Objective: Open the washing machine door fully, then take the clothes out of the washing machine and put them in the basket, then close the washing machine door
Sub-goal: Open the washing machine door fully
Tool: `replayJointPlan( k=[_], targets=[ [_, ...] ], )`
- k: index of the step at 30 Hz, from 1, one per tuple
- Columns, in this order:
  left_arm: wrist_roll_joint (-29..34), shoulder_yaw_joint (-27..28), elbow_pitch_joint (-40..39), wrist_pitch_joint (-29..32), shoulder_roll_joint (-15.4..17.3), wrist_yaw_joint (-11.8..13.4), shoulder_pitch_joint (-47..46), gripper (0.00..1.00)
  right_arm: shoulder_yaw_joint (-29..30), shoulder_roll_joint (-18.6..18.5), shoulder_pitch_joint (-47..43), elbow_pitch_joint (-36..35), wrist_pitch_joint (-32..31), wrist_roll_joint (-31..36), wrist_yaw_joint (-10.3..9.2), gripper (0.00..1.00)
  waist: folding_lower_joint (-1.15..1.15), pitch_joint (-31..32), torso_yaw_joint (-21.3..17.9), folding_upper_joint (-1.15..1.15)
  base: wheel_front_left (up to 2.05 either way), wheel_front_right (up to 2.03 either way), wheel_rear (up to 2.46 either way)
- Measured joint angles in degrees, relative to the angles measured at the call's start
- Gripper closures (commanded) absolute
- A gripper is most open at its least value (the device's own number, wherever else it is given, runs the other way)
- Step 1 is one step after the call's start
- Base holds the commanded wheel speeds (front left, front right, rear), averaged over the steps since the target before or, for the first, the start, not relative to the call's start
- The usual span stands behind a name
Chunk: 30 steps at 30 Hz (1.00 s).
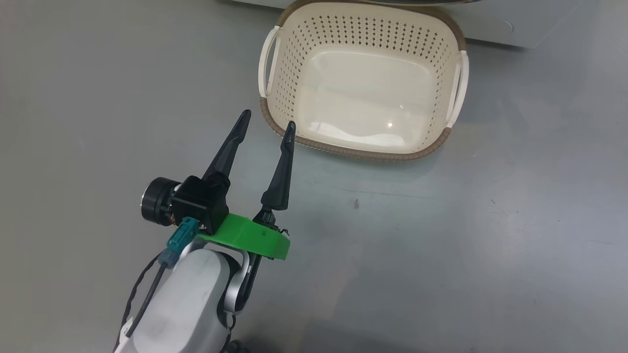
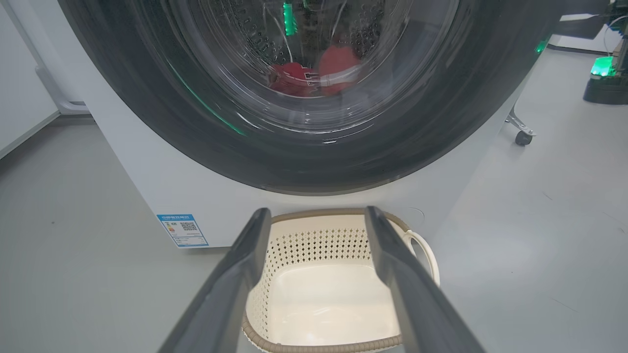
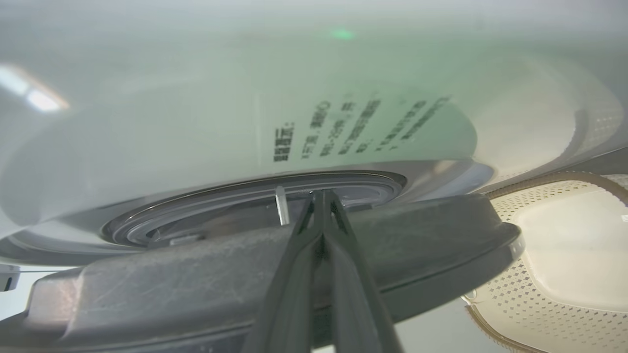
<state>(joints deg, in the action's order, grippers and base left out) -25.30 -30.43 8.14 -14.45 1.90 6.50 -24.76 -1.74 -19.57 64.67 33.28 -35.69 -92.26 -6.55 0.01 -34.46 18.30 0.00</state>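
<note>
Left gripper point(image 1: 267, 121): fingers wide, lower left | right gripper point(image 3: 321, 196): fingers pressed together | basket point(image 1: 294, 73): upper centre

A smooth, pale grey floor point(image 2: 73, 274) with a dull sheen lies under everything. A small black caster wheel point(image 2: 523, 138) on a slanted silver metal leg point(image 2: 512, 120) rests on it. Beyond the caster, up and to the right in the left wrist view, stands a dark blocky base point(image 2: 606, 90) carrying a glowing green light point(image 2: 602, 66). Well apart from the caster, across that view, rises a white wall panel point(image 2: 19, 88). A small dark speck point(image 1: 356, 203) marks the floor.
</note>
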Motion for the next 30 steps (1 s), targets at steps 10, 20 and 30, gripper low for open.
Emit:
replayJointPlan(
  k=[10, 20, 30],
  targets=[
    [-0.43, -0.18, 0.37, 0.00, 0.00, 0.02, -0.21, 0.00, -0.44, -0.34, -0.35, 1.53, -4.32, -1.53, 1.60, 1.00, 0.00, 0.57, -0.62, 0.00, 0.00, 0.00, 0.00],
    [-0.41, 0.01, 1.42, 0.00, -0.01, 0.03, -0.24, 0.00, -1.20, -0.71, -3.92, 2.60, -7.91, -2.60, 4.99, 1.00, 0.00, 2.22, -1.11, 0.00, 0.00, 0.00, 0.00],
    [-0.31, 0.05, 3.89, 0.00, -0.01, 0.04, -0.15, 0.00, -1.24, 0.33, -8.24, 4.35, -9.91, -3.94, 7.66, 1.00, 0.00, 5.02, -1.73, 0.00, 0.00, 0.00, 0.00]
  ],
)
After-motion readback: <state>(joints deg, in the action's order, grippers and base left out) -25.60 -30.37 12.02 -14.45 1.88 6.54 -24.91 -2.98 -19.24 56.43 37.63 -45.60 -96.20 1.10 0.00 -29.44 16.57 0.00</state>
